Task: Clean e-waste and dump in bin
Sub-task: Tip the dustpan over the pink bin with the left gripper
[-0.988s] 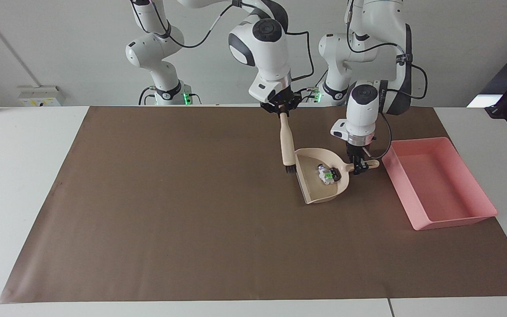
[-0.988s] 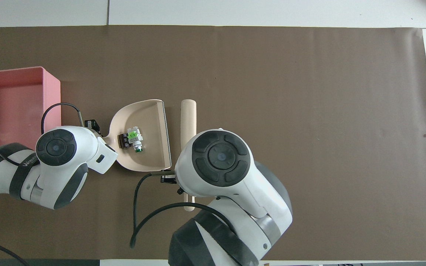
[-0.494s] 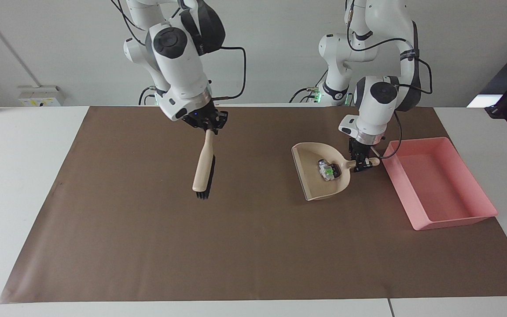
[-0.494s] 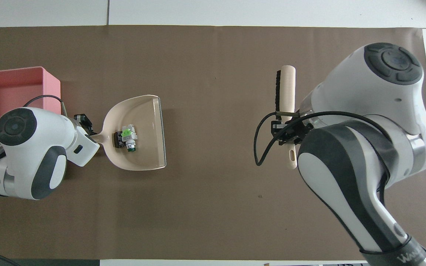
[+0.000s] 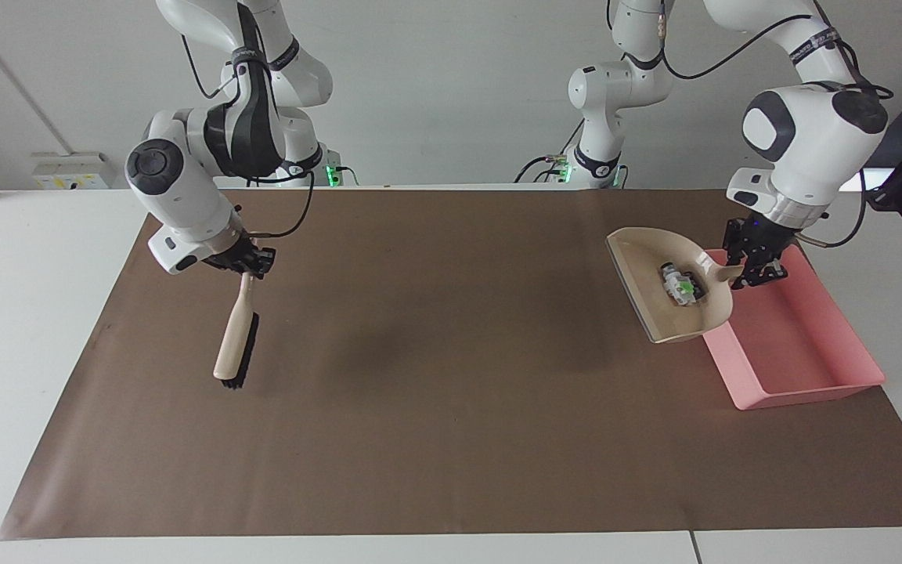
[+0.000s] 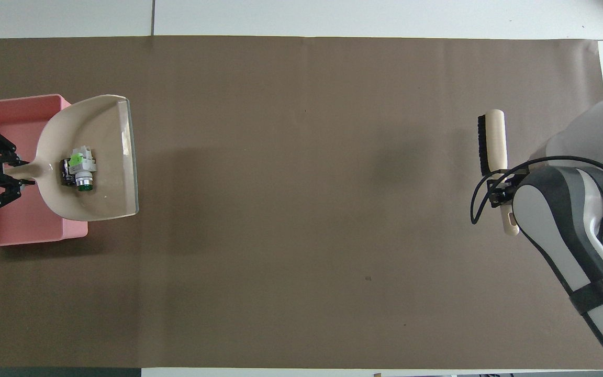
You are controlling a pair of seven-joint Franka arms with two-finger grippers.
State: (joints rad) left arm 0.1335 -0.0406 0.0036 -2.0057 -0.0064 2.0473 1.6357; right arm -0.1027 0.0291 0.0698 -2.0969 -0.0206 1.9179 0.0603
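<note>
The left gripper [image 5: 756, 262] has its jaws shut on the dustpan [image 5: 658, 294] handle and holds the pan in the air at the right of the facing view, partly over the pink bin [image 5: 803, 345]. The pan's long axis runs across the frame: its handle points to the bin, its wide mouth to the middle of the brown mat [image 5: 451, 368] on the worktop. The e-waste [image 5: 680, 285] sits inside the pan near the handle.

At the left of that view, the right gripper [image 5: 246, 266] has its jaws shut on the brush [image 5: 233, 341], which hangs slanted, bristles sideways above the mat.
</note>
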